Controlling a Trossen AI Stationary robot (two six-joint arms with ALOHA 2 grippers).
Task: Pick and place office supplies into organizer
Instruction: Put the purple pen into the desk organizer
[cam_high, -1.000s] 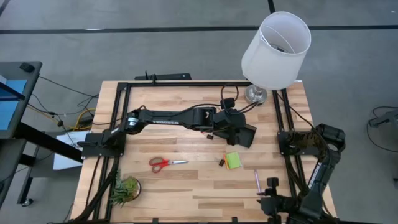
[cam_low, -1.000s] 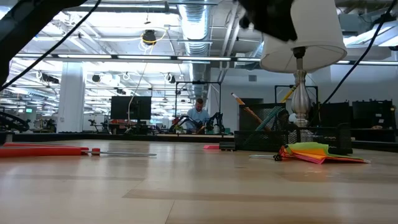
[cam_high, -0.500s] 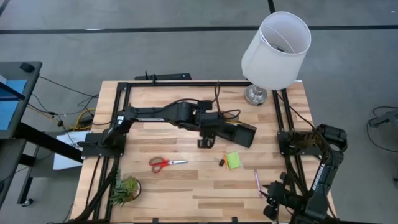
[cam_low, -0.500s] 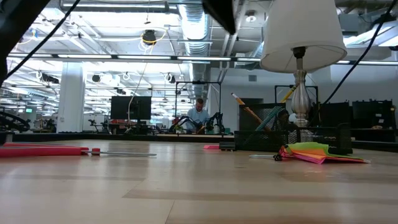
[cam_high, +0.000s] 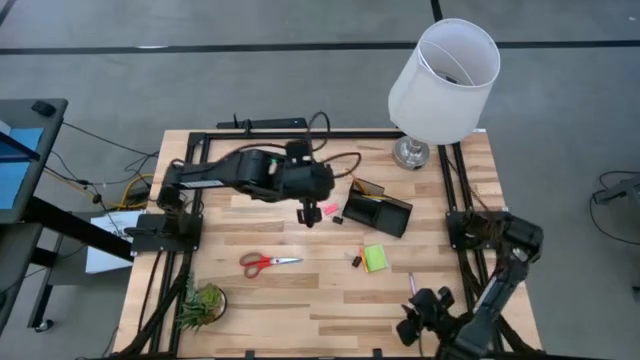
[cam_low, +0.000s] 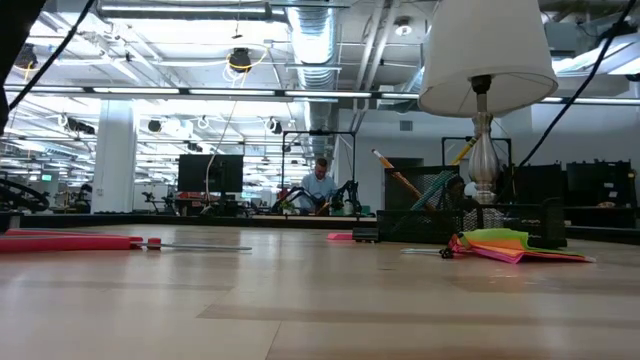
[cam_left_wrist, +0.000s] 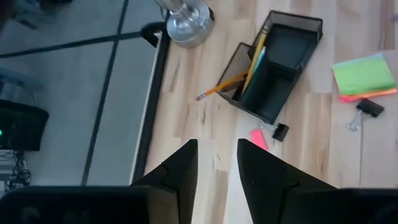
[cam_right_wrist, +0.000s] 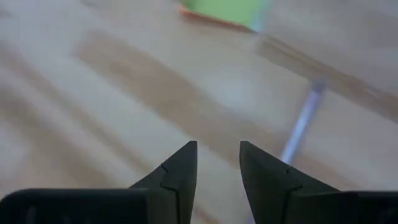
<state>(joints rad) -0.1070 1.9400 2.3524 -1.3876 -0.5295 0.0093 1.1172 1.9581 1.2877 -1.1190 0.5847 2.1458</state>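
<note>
The black organizer (cam_high: 378, 212) stands right of the table's middle, with pencils and a teal pen (cam_left_wrist: 257, 60) leaning in its back section. My left gripper (cam_high: 308, 213) hovers open just left of it, beside the pink eraser (cam_high: 330, 209) lying flat on the table. The lime green sticky-note pad (cam_high: 376, 258) and a black binder clip (cam_high: 356, 261) lie nearer the front. Red-handled scissors (cam_high: 268, 263) lie left of them. The purple pen (cam_high: 412, 290) lies near the front right. My right gripper (cam_high: 410, 325) hangs open close to it, the pen (cam_right_wrist: 301, 121) ahead of its fingers.
A white-shaded lamp (cam_high: 445, 80) stands at the far right corner. A small green plant (cam_high: 203, 305) sits at the near left. A small black clip (cam_left_wrist: 281, 131) lies by the eraser (cam_left_wrist: 259, 139). Bare wood stretches between the scissors and the pad. A person sits in the room beyond.
My left gripper has drawn back from over the organizer toward the table's left and now hangs beside the pink eraser. My right gripper has mostly turned in place, staying close to the purple pen. No object on the table has moved.
</note>
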